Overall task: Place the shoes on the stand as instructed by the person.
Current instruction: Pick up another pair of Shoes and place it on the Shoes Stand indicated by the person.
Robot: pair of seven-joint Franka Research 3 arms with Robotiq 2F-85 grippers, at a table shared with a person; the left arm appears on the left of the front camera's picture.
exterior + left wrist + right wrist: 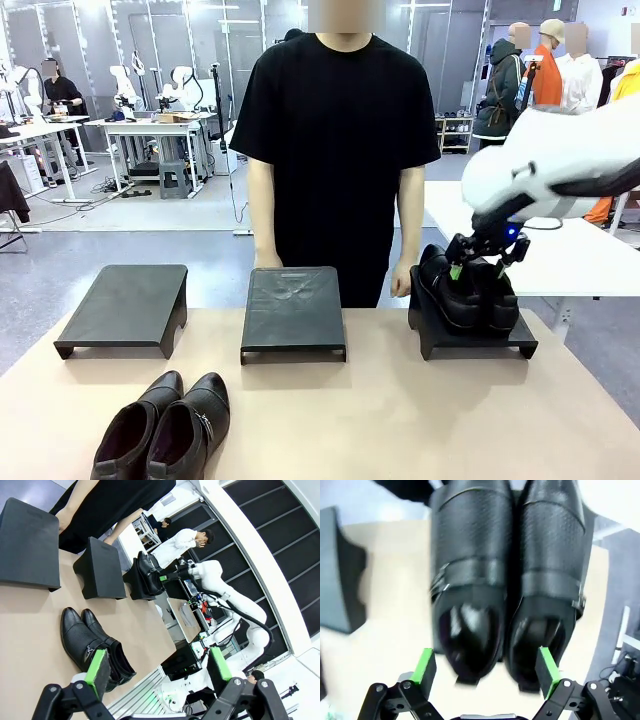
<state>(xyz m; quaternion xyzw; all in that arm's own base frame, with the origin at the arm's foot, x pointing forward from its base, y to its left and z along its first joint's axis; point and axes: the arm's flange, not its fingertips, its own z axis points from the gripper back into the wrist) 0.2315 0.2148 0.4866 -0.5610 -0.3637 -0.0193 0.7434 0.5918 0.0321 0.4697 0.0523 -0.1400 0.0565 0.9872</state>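
One pair of black shoes (465,290) stands on the right stand (440,345). My right gripper (487,262) hovers just over their heel ends. In the right wrist view this pair (505,570) lies straight ahead, and the right gripper (487,670) is open, with a green pad on each side of the heels. A second pair of shoes (165,425) rests on the table near its front left. The left wrist view shows that pair (92,645) below my left gripper (157,667), which is open and holds nothing. The person (335,130) stands at the far side with arms hanging down.
A left stand (125,305) and a middle stand (293,310) sit bare along the far part of the table (400,420). The person's hand (402,285) hangs close to the right stand's far left corner. A white table lies behind on the right.
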